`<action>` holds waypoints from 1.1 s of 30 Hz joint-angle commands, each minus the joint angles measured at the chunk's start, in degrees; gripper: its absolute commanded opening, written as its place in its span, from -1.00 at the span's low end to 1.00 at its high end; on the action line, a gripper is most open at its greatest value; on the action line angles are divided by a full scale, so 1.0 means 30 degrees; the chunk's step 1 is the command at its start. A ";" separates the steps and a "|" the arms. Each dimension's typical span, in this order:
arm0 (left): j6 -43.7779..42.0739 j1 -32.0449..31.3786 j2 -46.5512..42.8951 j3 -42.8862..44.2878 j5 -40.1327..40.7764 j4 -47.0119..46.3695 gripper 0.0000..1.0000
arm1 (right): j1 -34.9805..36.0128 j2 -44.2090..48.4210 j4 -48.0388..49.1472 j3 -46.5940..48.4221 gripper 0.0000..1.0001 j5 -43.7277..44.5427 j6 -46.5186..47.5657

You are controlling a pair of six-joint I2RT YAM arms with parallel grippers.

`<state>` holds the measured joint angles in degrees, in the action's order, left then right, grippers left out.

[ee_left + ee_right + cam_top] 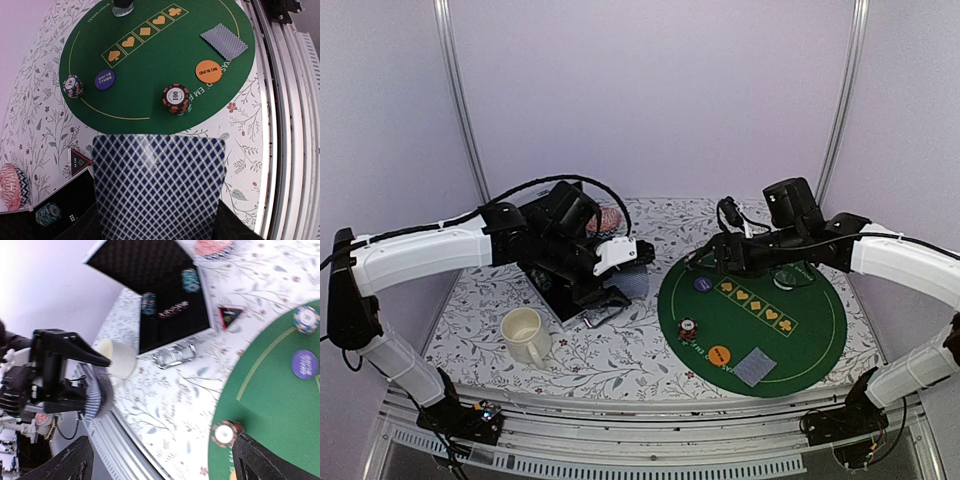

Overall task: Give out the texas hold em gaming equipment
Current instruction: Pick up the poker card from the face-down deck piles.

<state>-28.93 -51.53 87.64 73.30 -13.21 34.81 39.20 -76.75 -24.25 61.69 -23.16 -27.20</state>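
Before you: green mat [150, 100] with orange suit symbols, blue-and-white lattice-backed cards [160, 190], purple disc [105, 79], floral-print surface [30, 125].

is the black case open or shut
Open. In the right wrist view the black case has its lid swung back and its dark interior exposed, with two chip stacks standing inside.

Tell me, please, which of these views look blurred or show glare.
Top external: evenly lit and sharp across the green mat. Left wrist: sharp, with a pale sheen on the playing cards near the lens. Right wrist: soft and smeared, the purple disc unreadable, the wall washed out.
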 commanded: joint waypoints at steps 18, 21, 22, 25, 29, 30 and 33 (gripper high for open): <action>0.0033 -0.0346 -0.0296 0.0843 0.0465 0.0087 0.21 | 0.3048 -0.6199 0.8566 0.1389 0.89 -0.2974 -0.1730; 0.0033 -0.0353 -0.0318 0.0767 0.0565 0.0087 0.21 | 0.3063 -0.6243 0.7036 0.1660 0.79 -0.1789 -0.1435; 0.0033 -0.0352 -0.0339 0.0738 0.0592 0.0087 0.21 | 0.3059 -0.6252 0.6510 0.1759 0.77 -0.1559 -0.1170; 0.0005 -0.0348 -0.0353 0.0705 0.0644 0.0087 0.21 | 0.3074 -0.5929 0.5758 0.1761 0.68 -0.1167 -0.0831; -0.0025 -0.0347 -0.0303 0.0732 0.0707 0.0087 0.21 | 0.3068 -0.5577 0.5189 0.1909 0.57 -0.0931 -0.0574; -0.0033 -0.0351 -0.0297 0.0733 0.0734 0.0087 0.22 | 0.3049 -0.5572 0.5059 0.1973 0.55 -0.1074 -0.0536; -0.0025 -0.0346 -0.0296 0.0679 0.0787 0.0087 0.21 | 0.3070 -0.5566 0.4625 0.2290 0.41 -0.1404 -0.0430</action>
<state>-28.91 -51.92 87.66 74.22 -11.03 35.57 48.36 -94.76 -5.98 66.83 -28.34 -30.02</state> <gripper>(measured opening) 0.608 0.746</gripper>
